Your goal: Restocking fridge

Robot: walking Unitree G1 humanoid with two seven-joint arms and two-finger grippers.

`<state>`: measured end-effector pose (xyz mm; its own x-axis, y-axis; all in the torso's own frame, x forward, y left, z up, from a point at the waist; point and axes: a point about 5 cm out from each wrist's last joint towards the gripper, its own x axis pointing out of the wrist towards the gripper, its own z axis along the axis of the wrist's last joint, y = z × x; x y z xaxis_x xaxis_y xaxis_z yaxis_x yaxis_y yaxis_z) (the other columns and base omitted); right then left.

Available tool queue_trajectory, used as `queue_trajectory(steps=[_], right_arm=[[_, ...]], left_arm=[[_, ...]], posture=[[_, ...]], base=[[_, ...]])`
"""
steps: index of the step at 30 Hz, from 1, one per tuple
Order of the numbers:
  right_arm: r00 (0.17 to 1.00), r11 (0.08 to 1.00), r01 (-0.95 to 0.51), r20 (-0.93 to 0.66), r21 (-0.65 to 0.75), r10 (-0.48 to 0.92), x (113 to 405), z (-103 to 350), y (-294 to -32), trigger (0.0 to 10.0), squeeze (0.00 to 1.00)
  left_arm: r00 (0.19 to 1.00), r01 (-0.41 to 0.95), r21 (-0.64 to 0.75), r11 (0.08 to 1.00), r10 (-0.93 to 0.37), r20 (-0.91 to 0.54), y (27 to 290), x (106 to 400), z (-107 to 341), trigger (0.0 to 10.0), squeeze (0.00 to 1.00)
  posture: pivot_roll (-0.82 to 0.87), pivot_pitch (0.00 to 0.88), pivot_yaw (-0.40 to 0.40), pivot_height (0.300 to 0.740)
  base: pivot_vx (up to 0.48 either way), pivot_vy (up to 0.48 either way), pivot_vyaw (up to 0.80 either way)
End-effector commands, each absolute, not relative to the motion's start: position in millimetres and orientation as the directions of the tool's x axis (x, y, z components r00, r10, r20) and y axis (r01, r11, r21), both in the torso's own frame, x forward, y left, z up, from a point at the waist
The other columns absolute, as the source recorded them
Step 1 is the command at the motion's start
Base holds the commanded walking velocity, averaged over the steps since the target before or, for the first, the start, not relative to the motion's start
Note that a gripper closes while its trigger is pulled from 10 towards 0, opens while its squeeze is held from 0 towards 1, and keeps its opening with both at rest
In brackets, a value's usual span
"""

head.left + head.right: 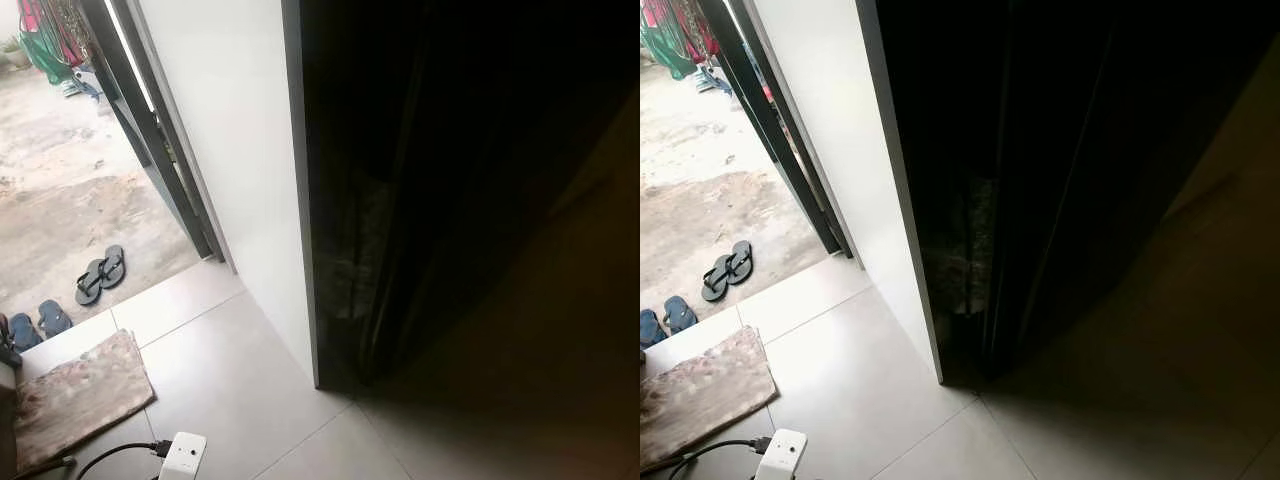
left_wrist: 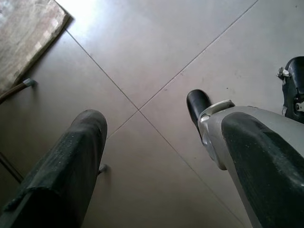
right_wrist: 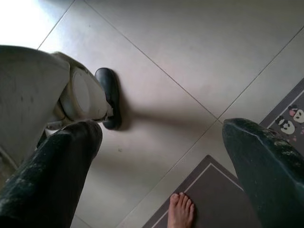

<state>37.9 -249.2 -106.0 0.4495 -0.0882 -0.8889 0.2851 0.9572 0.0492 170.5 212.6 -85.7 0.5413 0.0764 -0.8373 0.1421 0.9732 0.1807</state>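
A tall, glossy black appliance front (image 1: 450, 180) stands close ahead on the right, beside the end of a white wall (image 1: 240, 150); I cannot make out a handle on it or whether it is open. My left gripper (image 2: 161, 142) hangs over the tiled floor, open, with nothing between its fingers (image 2: 71, 166). My right gripper (image 3: 156, 161) also hangs low over the floor, open and empty, with its fingers (image 3: 266, 171) wide apart.
A doorway on the left leads out to a concrete yard with sandals (image 1: 100, 272). A worn mat (image 1: 80, 395) lies on the tiles. A person's bare foot (image 3: 182, 211) rests on a grey mat (image 3: 218, 199) near my right side.
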Motion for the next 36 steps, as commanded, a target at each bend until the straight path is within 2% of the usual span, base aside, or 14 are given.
queue_trajectory(steps=[1,3,7,21,36], right_arm=[[0.416,0.949,0.312,-0.904,0.042,-0.097,20,-106,-252,10.0,0.00],[0.451,0.952,0.301,-0.888,0.059,-0.087,42,-107,-244,10.0,0.00],[0.462,0.956,0.288,-0.883,0.062,-0.082,51,-107,-241,10.0,0.00],[0.469,0.961,0.270,-0.880,0.066,-0.072,55,-107,-242,10.0,0.00],[0.472,0.965,0.252,-0.880,0.072,-0.057,58,-106,-242,10.0,0.00]], left_arm=[[0.511,0.148,0.173,0.974,0.074,-0.856,214,163,-89,10.0,0.00],[0.512,0.149,0.173,0.973,0.074,-0.856,214,163,-89,10.0,0.00],[0.513,0.149,0.174,0.974,0.074,-0.855,214,164,-89,10.0,0.00],[0.512,0.152,0.175,0.973,0.074,-0.856,213,165,-89,10.0,0.00],[0.515,0.160,0.183,0.970,0.077,-0.854,214,166,-88,10.0,0.00]], posture=[[-0.04,0.085,0.024,0.740],[-0.04,0.085,0.024,0.740],[-0.04,0.101,0.023,0.740],[-0.04,0.112,0.023,0.740],[-0.03,0.117,0.027,0.740]], base=[[0.296,0.000,0.00],[0.300,0.000,0.00],[0.300,0.000,0.00],[0.289,0.000,0.00],[0.000,0.000,0.00]])
